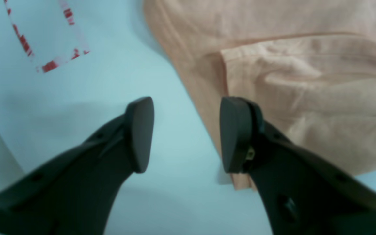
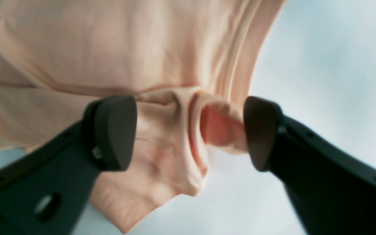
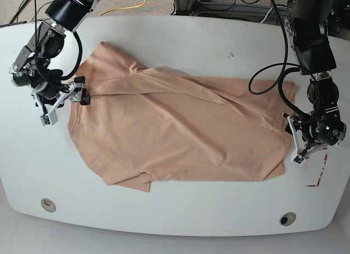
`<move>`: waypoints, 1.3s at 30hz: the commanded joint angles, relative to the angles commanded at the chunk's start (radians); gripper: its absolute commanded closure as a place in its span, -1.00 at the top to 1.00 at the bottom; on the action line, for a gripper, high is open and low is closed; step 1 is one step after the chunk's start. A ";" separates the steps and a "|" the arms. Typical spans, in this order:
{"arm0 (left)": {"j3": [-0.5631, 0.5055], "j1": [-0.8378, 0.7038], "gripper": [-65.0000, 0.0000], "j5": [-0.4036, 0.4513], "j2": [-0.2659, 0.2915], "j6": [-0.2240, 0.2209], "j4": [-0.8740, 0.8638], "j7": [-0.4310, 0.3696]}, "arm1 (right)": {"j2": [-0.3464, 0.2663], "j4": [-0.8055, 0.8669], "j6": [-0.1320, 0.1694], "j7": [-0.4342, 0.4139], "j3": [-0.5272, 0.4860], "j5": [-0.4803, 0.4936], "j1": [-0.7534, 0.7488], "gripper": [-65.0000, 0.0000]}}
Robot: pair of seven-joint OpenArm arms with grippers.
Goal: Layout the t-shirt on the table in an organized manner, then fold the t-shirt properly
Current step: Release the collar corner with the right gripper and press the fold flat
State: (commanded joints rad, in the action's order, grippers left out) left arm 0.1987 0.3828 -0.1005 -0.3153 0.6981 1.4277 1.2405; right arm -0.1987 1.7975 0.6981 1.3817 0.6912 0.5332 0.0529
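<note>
The peach t-shirt [image 3: 175,134] lies spread and wrinkled across the white table [image 3: 191,46], one sleeve toward the far left. My right gripper [image 2: 188,133] is open at the shirt's left edge [image 3: 82,94]. A bunched fold of the shirt [image 2: 109,42] sits between its jaws, unclamped. My left gripper [image 1: 188,133] is open at the shirt's right edge [image 3: 289,129]. One finger [image 1: 237,133] is over the shirt's edge [image 1: 305,81], the other [image 1: 139,133] over bare table [image 1: 109,81].
A red-tape mark [image 3: 318,177] lies at the table's right edge, beside my left gripper, and it also shows in the left wrist view [image 1: 44,36]. Two grommet holes [image 3: 47,204] [image 3: 286,217] sit near the front edge. Cables lie beyond the far edge.
</note>
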 joint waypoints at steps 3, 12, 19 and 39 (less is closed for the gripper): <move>0.000 -0.021 -0.06 0.000 0.000 0.000 0.044 0.021 | 0.020 0.055 0.000 0.015 0.023 -0.002 -0.020 0.96; 0.000 -0.074 -0.06 -0.003 0.003 0.000 0.089 0.041 | 0.057 0.084 0.000 0.015 0.097 -0.002 -0.157 0.96; 0.000 -0.095 -0.06 -0.005 0.003 0.000 0.089 0.040 | 0.077 -0.020 0.000 -0.028 0.089 -0.008 -0.199 0.96; 0.002 -0.110 -0.06 -0.005 0.003 0.000 0.089 0.040 | 0.051 -0.130 0.000 -0.051 0.048 0.000 -0.153 -1.00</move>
State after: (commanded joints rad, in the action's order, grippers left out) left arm 0.2002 0.2723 -0.1051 -0.3122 0.6981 1.5167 1.2804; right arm -0.1481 1.6671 0.6981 1.3311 0.7388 0.5332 -0.1005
